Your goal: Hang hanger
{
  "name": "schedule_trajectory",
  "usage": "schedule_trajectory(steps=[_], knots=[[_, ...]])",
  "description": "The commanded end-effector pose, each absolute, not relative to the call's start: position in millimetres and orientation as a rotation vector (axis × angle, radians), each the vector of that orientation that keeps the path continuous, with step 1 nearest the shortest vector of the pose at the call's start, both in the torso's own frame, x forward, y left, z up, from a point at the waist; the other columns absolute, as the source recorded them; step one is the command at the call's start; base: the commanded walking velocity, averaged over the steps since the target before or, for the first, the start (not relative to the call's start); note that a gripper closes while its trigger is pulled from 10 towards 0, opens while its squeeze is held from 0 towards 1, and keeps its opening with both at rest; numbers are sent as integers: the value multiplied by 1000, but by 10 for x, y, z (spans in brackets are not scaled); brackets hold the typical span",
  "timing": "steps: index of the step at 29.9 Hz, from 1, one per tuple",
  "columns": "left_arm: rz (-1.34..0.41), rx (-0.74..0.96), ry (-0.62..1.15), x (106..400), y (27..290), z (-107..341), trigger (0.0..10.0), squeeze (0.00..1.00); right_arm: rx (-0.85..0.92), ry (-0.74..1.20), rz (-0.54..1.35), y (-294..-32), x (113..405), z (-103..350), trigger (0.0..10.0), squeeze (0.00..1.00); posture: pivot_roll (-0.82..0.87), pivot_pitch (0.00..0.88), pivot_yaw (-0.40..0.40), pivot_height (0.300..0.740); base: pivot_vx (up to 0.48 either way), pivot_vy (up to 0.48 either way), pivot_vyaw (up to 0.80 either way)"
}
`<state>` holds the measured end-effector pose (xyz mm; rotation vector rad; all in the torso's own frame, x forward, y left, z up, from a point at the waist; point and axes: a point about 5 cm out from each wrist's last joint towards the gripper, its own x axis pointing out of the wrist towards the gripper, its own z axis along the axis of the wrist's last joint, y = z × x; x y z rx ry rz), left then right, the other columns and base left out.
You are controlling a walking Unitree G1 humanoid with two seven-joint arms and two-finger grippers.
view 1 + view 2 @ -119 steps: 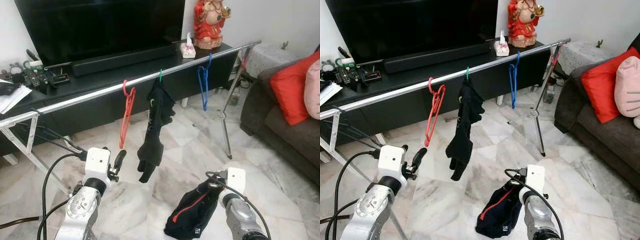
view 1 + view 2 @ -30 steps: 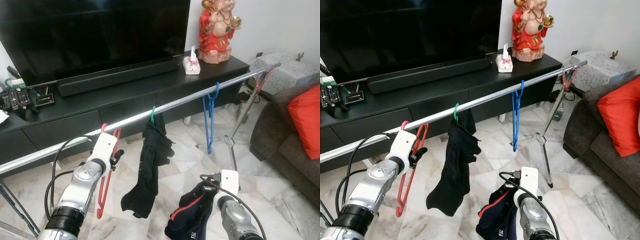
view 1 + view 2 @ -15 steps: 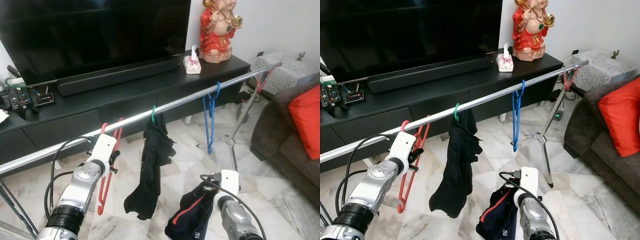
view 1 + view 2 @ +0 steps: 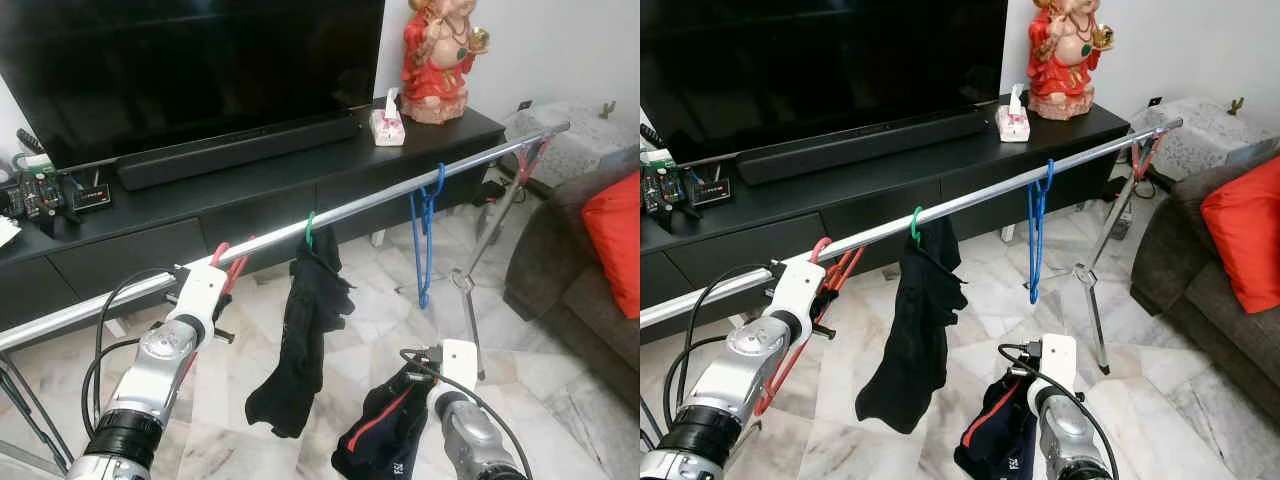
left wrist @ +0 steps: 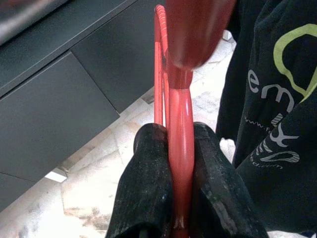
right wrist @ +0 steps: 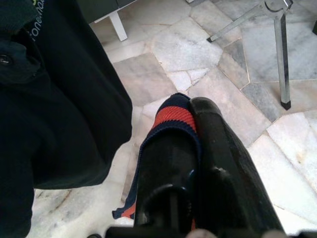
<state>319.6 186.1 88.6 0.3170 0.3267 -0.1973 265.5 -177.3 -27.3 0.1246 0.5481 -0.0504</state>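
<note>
The silver rail [image 4: 970,207] spans the room before the TV stand [image 4: 890,190]. The left gripper [image 5: 173,188], clamped on the red hanger [image 4: 830,275], holds it close under the rail. The right gripper [image 6: 198,163] still grips the dark garment [image 4: 990,440].

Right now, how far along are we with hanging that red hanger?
Done: a black garment on a green hook and a blue hanger hang on the silver rail. In hand: the left gripper has its jaws clamped on the red hanger, whose hook sits over the rail. The right gripper holds a navy and red garment. Left: take the red hanger off the rail, put the held garment on it, hang it back and release.
</note>
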Motion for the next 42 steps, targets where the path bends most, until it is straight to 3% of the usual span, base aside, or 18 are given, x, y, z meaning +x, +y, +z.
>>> schedule_trajectory(steps=[1,15,23,24,25,26,42], knots=[[-200,339,316,3167,1862,906,0,0,128,533,-52,-1778,2690,-241,10000,0,26,0,-3,740,0,0,0],[-150,220,136,2834,1860,1062,0,0,125,532,-47,-1779,2695,-236,10000,0,34,0,-13,740,0,0,0],[-169,250,155,2646,1867,939,157,0,121,529,-43,-1768,2700,-232,10000,0,27,0,-14,740,0,0,0],[-168,257,191,2568,1897,846,8902,0,120,529,-45,-1774,2700,-231,10000,0,27,0,-14,740,0,0,0],[-168,257,191,2568,1897,846,8902,0,120,529,-45,-1774,2700,-231,10000,0,27,0,-14,740,0,0,0],[-161,267,232,2483,1938,746,10000,0,119,529,-46,-1778,2700,-230,10000,0,27,0,-14,740,0,0,0],[-97,359,548,2224,2182,-1,10000,0,117,534,-40,-1777,2688,-241,10000,0,26,0,-18,740,0,0,0]])
